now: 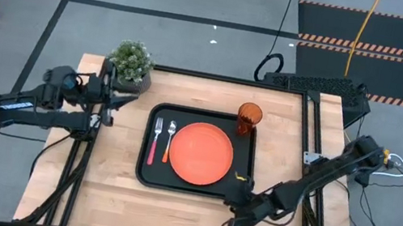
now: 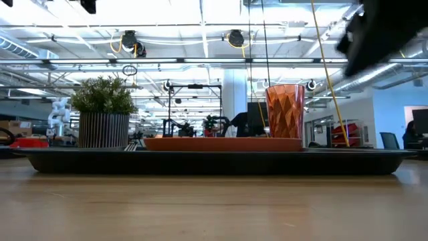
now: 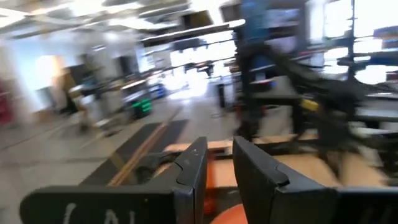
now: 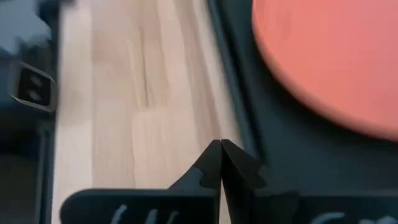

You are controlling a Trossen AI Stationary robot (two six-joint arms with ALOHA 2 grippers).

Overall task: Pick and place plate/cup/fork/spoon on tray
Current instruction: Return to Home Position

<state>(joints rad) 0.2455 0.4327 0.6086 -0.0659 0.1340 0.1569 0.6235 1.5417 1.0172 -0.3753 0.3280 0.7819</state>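
Observation:
The black tray (image 1: 144, 171) lies mid-table. On it are the orange plate (image 1: 201, 153), the pink-red-handled fork (image 1: 155, 140), the orange-handled spoon (image 1: 169, 140) and, in the far right corner, the amber cup (image 1: 249, 119), which stands upright (image 2: 285, 110). My left gripper (image 1: 117, 103) is at the table's far left beside the plant, with a narrow gap between its fingers (image 3: 219, 168), and holds nothing. My right gripper (image 1: 239, 184) is shut and empty (image 4: 221, 155) over the tray's near right rim (image 4: 249, 134), with the plate's edge (image 4: 336, 56) just beyond.
A potted green plant (image 1: 130, 62) stands at the table's far left corner, close to my left gripper; it also shows in the low view (image 2: 103, 114). Bare wood (image 1: 168, 214) lies between the tray and the near edge. Dark frame rails (image 1: 313, 140) run along the table's sides.

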